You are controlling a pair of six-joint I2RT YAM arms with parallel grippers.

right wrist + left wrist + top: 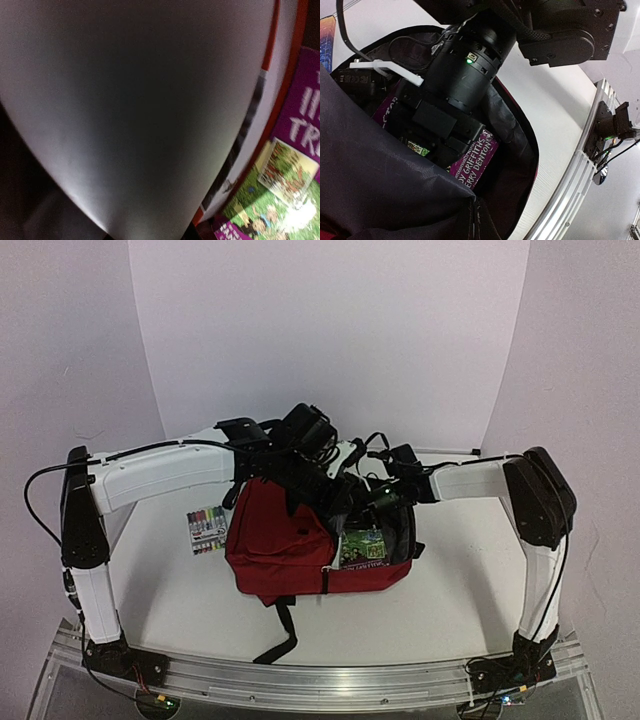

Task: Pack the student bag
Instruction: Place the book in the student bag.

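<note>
The student bag [285, 550], dark red, lies on the white table with its opening toward the right. Both arms meet over that opening. My left gripper [330, 490] is at the bag's upper rim. In the left wrist view the bag's dark lining [380, 175] bunches toward the bottom, where it seems pinched, and the closed fingertips show. The right arm's wrist [465, 70] reaches down into the bag over a purple book [482, 157]. A pale blurred surface [130, 110] fills the right wrist view and hides that gripper's fingers. The book's green and purple cover [285, 185] shows beside it.
A pack of coloured markers [206, 530] lies on the table left of the bag. A black strap [285, 625] trails toward the front rail [320, 680]. Cables loop above the bag's opening.
</note>
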